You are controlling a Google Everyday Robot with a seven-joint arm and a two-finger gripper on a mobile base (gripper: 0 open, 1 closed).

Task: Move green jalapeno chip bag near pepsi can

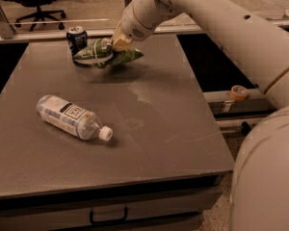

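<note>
Where the big white arm (221, 28) reaches down over the far side of the table (154, 129), the gripper (118, 42) is opening to let go of the upper right end of the green jalapeno chip bag (98, 56) (the foil bunches up where it was pinched). From that end the bag slopes away to the left, ending just beside the pepsi can (77, 37), which stands upright at the far left; whether the two touch I cannot tell. Nearer and to the left, a clear plastic bottle (70, 117) lies on its side, white cap pointing right. A roll of tape (239, 92) sits off the table's right edge.
</note>
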